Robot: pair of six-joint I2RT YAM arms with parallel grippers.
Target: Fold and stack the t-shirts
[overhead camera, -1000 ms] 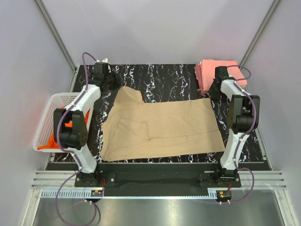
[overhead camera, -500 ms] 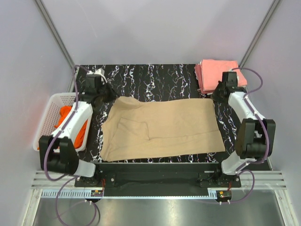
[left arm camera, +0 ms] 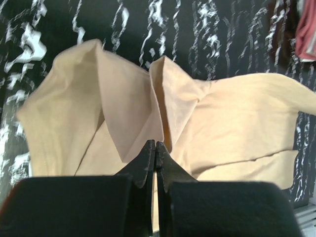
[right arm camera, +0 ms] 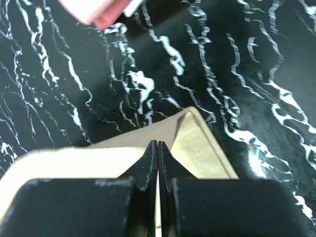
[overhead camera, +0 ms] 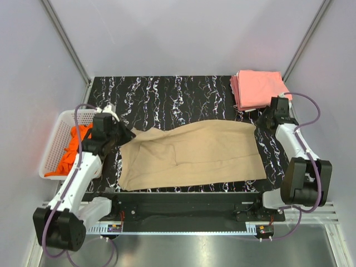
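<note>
Tight pinch from the left gripper (left arm camera: 156, 148) on a raised fold of the tan t-shirt (overhead camera: 194, 158), and the right gripper (right arm camera: 157, 146) is clamped on its far right corner, though how much cloth sits between those tips is hard to make out. The orange t-shirt (overhead camera: 74, 149) in the basket (overhead camera: 51, 146) at the left edge is partly behind the left arm. The pink stack (overhead camera: 257, 89) in the far right corner is only a cut-off sliver in the right wrist view. Since half a second ago both arms have pulled toward the near edge, dragging the shirt's far edge with them.
</note>
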